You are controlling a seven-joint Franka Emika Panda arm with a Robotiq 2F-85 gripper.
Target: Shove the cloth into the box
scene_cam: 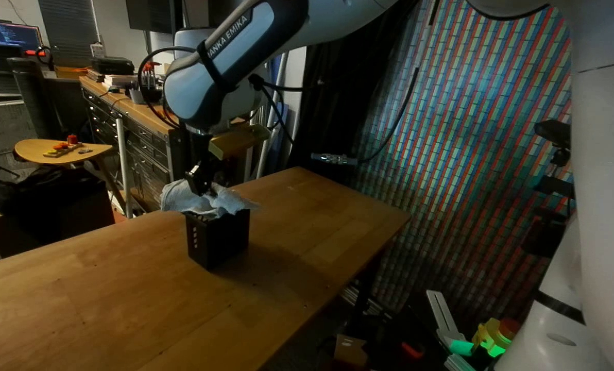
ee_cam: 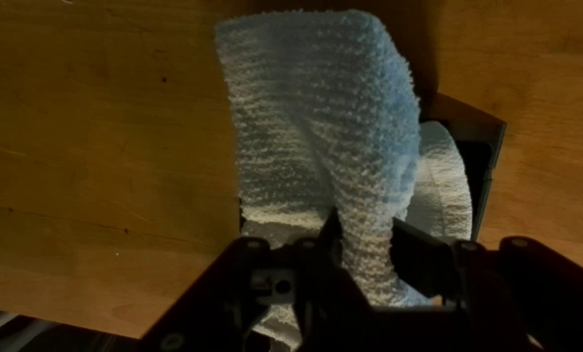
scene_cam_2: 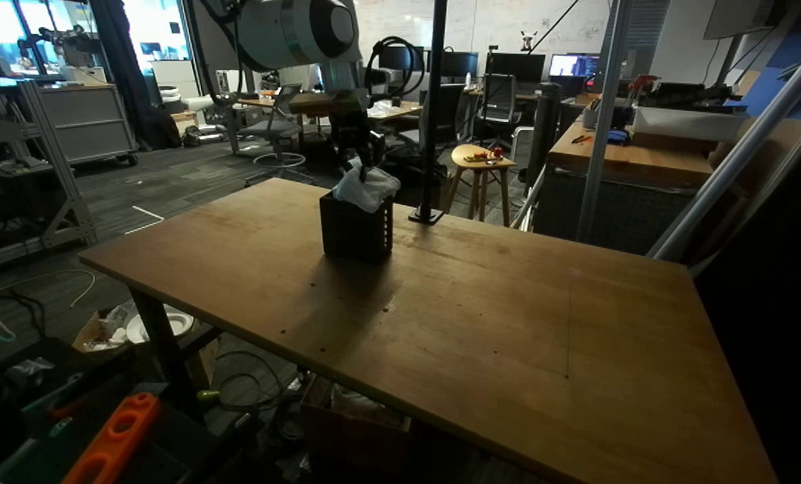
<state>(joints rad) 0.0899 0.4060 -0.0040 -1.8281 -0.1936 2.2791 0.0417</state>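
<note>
The cloth (ee_cam: pixel 316 122) is held directly over the mouth of the box (scene_cam: pixel 218 239), presumably so that it can be pressed straight down past the rim. The gripper (ee_cam: pixel 367 239) is pointed downward, a posture suited to pushing, and its jaws are closed on a fold of the cloth: in the wrist view the fabric is narrowed between the fingers (ee_cam: pixel 421 254). The box is stood upright on the table (scene_cam: pixel 106 288), so the opening is left facing upward and can be entered from above. Because the cloth is spread wider than that opening, loose parts are left jutting beyond the rim on two sides in an exterior view; these will likely have to be tucked in. A rounded fold is seen within the rim beside one wall, but how much lies deeper cannot be told, since the mouth is largely covered and the light is dim.

One cloth, one box and one gripper with two fingers are counted at the table. One black post (scene_cam_2: pixel 435 114) is set at its edge, and one stool (scene_cam: pixel 31 150) is seen beyond.
</note>
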